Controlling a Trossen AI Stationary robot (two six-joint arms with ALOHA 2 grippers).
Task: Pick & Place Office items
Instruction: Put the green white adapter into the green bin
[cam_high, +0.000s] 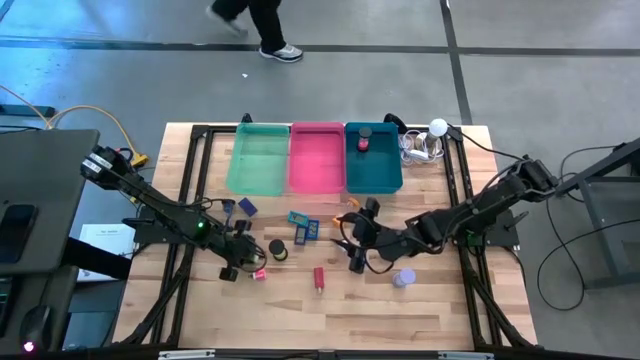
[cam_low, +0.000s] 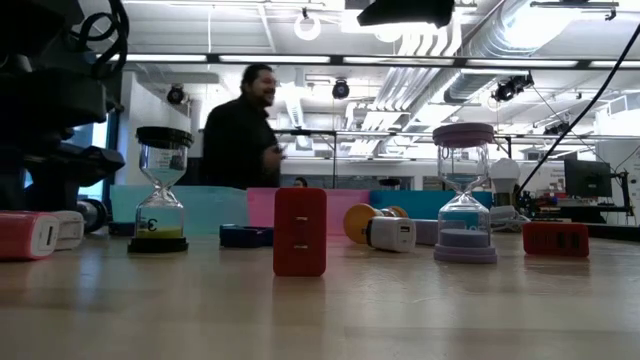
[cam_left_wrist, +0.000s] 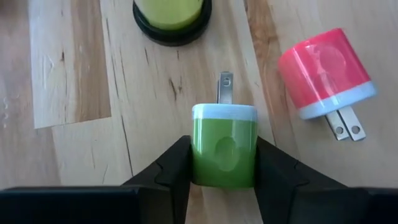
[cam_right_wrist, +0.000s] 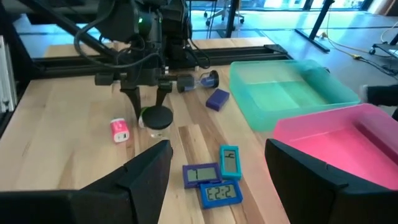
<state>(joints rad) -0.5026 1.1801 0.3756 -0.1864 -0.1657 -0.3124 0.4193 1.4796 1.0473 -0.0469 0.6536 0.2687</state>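
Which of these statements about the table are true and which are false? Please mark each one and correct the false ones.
1. The left gripper has its fingers on both sides of a green charger plug. True.
2. A pink charger plug lies on the wood beside the green one, not touching it. True.
3. The right gripper holds a small digital clock. False: its fingers are open with nothing between them; three small clocks lie on the table ahead.
4. The green tray is full of items. False: it looks empty.
5. The teal tray holds a small red item. True.
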